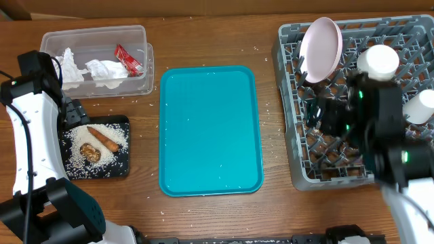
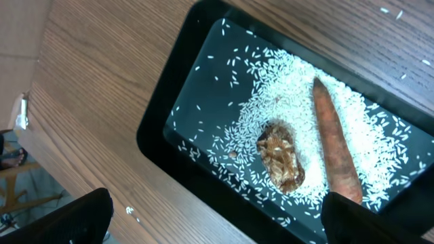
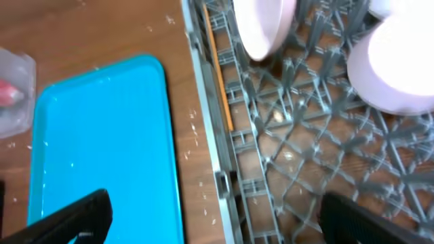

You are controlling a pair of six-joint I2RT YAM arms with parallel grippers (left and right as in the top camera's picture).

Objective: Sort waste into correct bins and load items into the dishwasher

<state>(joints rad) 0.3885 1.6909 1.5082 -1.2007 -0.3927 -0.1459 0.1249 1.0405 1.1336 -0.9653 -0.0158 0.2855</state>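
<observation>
The black tray [image 1: 121, 166] at the left holds white rice grains [image 2: 291, 102], a carrot piece [image 2: 336, 152] and a brown food lump [image 2: 281, 159]. The clear tub [image 1: 146, 51] holds crumpled napkins [image 1: 102, 70] and a red-and-white wrapper [image 1: 127, 59]. The grey dish rack [image 1: 298, 163] holds a pale pink plate [image 1: 321, 49] standing on edge, a cup [image 1: 378, 61], a white dish [image 1: 420, 105] and a wooden chopstick [image 3: 218, 74]. My left gripper [image 2: 217, 224] is open and empty above the black tray's edge. My right gripper [image 3: 213, 217] is open and empty over the rack.
The teal serving tray [image 1: 210, 129] lies in the middle of the table, bare but for a few specks. Loose rice grains are scattered on the wood around the trays and the rack. The table's near edge shows in the left wrist view [image 2: 41, 135].
</observation>
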